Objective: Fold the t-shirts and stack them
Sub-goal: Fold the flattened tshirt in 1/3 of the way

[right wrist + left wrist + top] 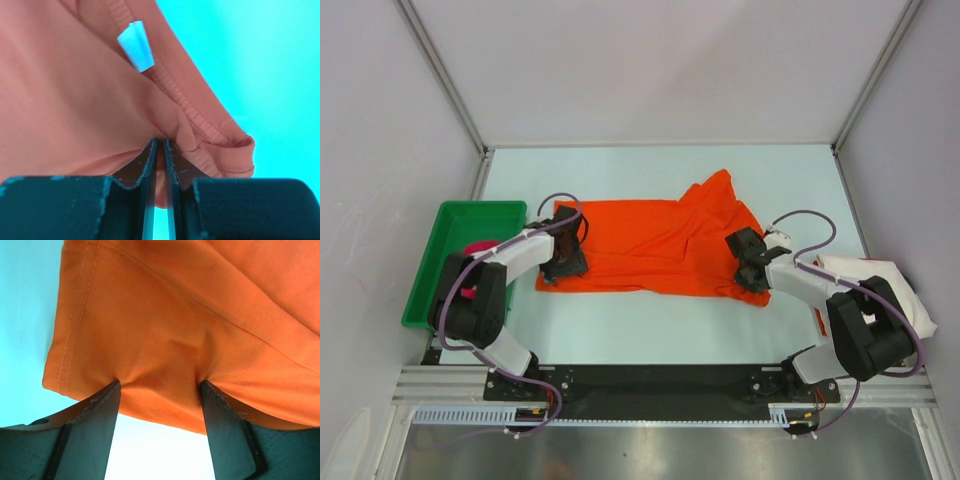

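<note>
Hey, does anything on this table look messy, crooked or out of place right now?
Yes. The bright orange cloth t-shirt lies rumpled, its far right part bunched and folded over, both hands at its ends. An off-white cloth shirt sits heaped at the table's right edge behind the right arm. Something magenta-pink lies in the green plastic tray.

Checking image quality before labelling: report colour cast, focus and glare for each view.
Top external: even light, sharp, soft shadows under the arms, orange t-shirt true in colour. Left wrist: table tinted cyan and washed out white near the left tool; shirt stitching crisp. Right wrist: strong cyan cast, shirt paled to salmon, the neck tag slightly soft, right tool edges sharp.
</note>
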Robot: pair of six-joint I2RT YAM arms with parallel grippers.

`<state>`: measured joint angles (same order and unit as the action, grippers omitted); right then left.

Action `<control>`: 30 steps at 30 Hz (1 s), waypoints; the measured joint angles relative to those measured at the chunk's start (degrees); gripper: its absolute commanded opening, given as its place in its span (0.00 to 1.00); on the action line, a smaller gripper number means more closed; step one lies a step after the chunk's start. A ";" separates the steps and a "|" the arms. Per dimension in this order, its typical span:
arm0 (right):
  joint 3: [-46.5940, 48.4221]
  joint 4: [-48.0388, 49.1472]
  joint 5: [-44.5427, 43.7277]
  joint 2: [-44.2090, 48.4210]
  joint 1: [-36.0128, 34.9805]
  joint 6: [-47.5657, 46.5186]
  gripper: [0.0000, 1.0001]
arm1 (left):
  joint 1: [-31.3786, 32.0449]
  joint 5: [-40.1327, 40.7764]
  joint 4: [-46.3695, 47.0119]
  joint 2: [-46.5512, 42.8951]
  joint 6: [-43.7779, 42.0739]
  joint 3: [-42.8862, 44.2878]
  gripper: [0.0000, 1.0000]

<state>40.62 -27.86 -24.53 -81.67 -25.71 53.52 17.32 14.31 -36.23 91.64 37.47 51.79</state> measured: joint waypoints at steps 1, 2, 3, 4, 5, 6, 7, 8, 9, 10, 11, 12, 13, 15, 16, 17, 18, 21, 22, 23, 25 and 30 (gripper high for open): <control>0.00 -0.24 0.00 0.00 0.26 -0.07 0.16 | -0.02 -0.04 0.02 -0.09 0.02 -0.11 0.70; 0.02 -0.42 0.07 -0.02 0.50 -0.15 0.16 | -0.04 -0.13 0.02 -0.22 0.02 -0.26 0.70; 0.07 -0.66 0.11 -0.02 0.72 -0.20 0.16 | -0.07 -0.24 0.00 -0.37 0.02 -0.37 0.70; 0.22 -1.14 0.13 -0.02 0.90 -0.31 0.16 | -0.11 -0.44 -0.13 -0.48 0.00 -0.48 0.70; 0.26 -1.73 0.20 -0.02 1.05 -0.42 0.15 | -0.15 -0.61 -0.31 -0.59 -0.02 -0.59 0.70; 0.28 -2.01 0.26 -0.02 1.11 -0.42 0.15 | -0.22 -0.76 -0.35 -0.74 -0.02 -0.72 0.70; 0.33 -2.36 0.39 0.02 1.16 -0.46 0.15 | -0.26 -1.05 -0.48 -1.05 -0.02 -1.05 0.70; 0.33 -2.62 0.44 0.15 1.14 -0.52 0.16 | -0.31 -1.18 -0.57 -1.38 -0.04 -1.31 0.70; 0.33 -3.21 0.42 0.59 1.07 -0.66 0.17 | -0.31 -1.27 -0.79 -1.84 -0.04 -1.66 0.70; 0.31 -4.04 0.31 1.31 0.74 -0.90 0.20 | -0.33 -1.22 -1.40 -2.51 -0.11 -2.08 0.72; 0.24 -4.76 -0.13 2.40 0.35 -1.31 0.23 | -0.33 -1.09 -2.05 -3.43 -0.22 -2.58 0.73; 0.17 -5.01 -0.42 3.76 -0.09 -1.84 0.27 | -0.37 -0.94 -2.75 -4.52 -0.46 -2.99 0.75; 0.17 -4.90 -0.66 5.29 -0.55 -2.62 0.34 | -0.42 -0.85 -3.45 -5.86 -0.61 -3.15 0.75; 0.52 -4.52 -0.96 8.00 -1.11 -4.24 0.41 | -0.44 -0.59 -3.98 -9.40 -1.16 -3.13 0.76; 1.22 -4.59 -1.09 8.68 -1.33 -5.03 0.46 | -0.46 -0.48 -4.07 -10.95 -1.57 -2.95 0.76; 2.40 -4.66 -1.31 8.83 -1.40 -5.84 0.47 | -0.48 -0.33 -4.22 -12.74 -1.81 -2.54 0.76; 3.78 -4.55 -1.57 8.79 -1.51 -6.67 0.48 | -0.46 -0.07 -4.22 -14.29 -2.05 -1.88 0.76; 7.80 -4.35 -2.21 8.72 -1.99 -8.55 0.47 | -0.44 0.15 -3.80 -17.05 -2.60 0.59 0.76; 8.87 -4.09 -2.32 8.72 -2.38 -8.96 0.47 | -0.28 0.15 -3.39 -17.46 -2.60 0.98 0.76; 9.55 -3.69 -2.54 8.72 -2.99 -9.38 0.47 | -0.13 0.17 -3.04 -17.73 -2.60 1.05 0.76; 9.73 -2.78 -2.58 8.70 -4.44 -9.99 0.45 | 0.39 0.00 -2.82 -17.81 -2.58 1.01 0.76; 10.03 -0.68 -1.79 4.70 -6.49 -10.51 0.41 | 1.31 -1.27 -1.70 -15.58 -2.56 1.84 0.74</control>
<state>50.65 -28.53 -26.33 -76.97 -32.21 43.00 18.63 13.04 -37.93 76.05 34.92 53.63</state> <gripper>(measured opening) 0.434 0.754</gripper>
